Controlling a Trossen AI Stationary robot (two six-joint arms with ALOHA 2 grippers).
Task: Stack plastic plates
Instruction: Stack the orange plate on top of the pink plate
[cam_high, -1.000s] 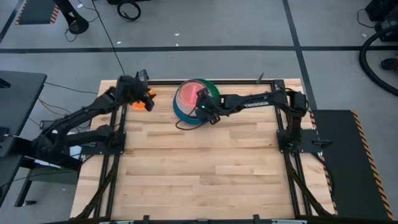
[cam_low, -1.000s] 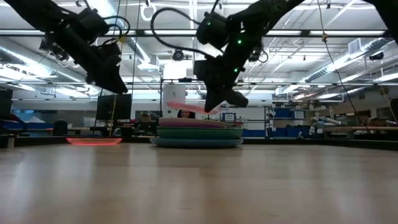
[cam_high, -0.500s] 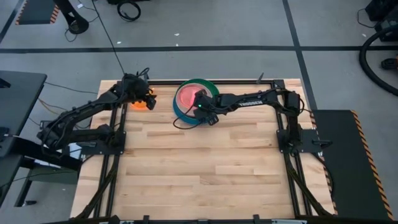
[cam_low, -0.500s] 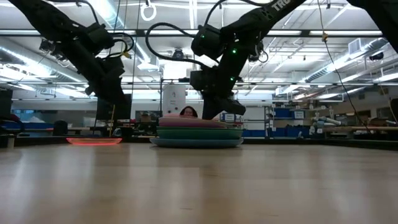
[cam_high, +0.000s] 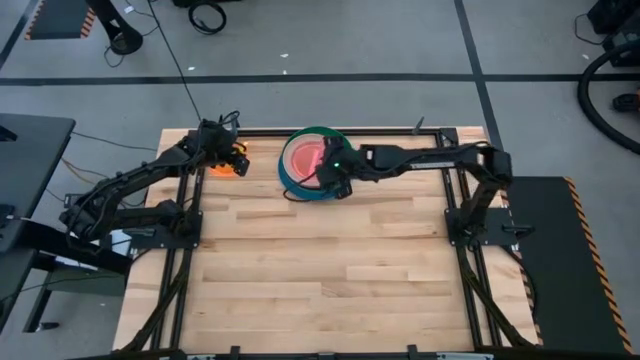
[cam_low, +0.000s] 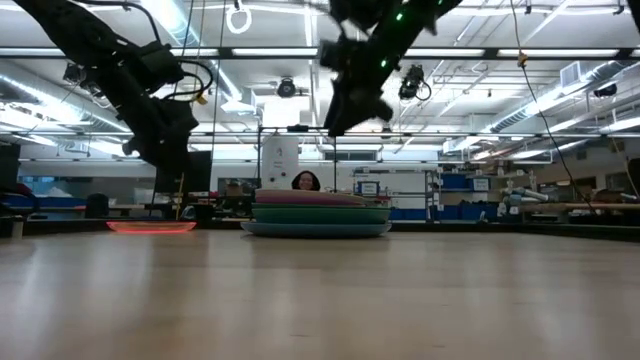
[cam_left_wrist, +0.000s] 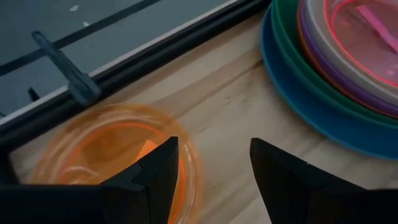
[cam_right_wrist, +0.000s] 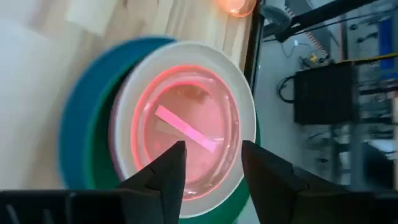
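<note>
Wood-plank surface carries everything here, with a black frame rail along its far edge. At the far left of it lies the small translucent orange plastic plate, flat on the wood just inside the rail and apart from the pile. The left gripper hangs directly over this plate; in the left wrist view its two dark fingers stand spread with a clear gap between them, holding nothing, and the orange plate shows beneath and between them. In the low view the same plate appears as a thin glowing rim on the surface.

To the right, near the middle of the far edge, sits the stack of round plastic plates: a large blue plate at the bottom, green and teal ones above it, then purple and a cream plate, with a small translucent pink plate on top. The right gripper hovers above the stack's near-right side, raised well clear of it in the low view, its fingers parted and empty.
</note>
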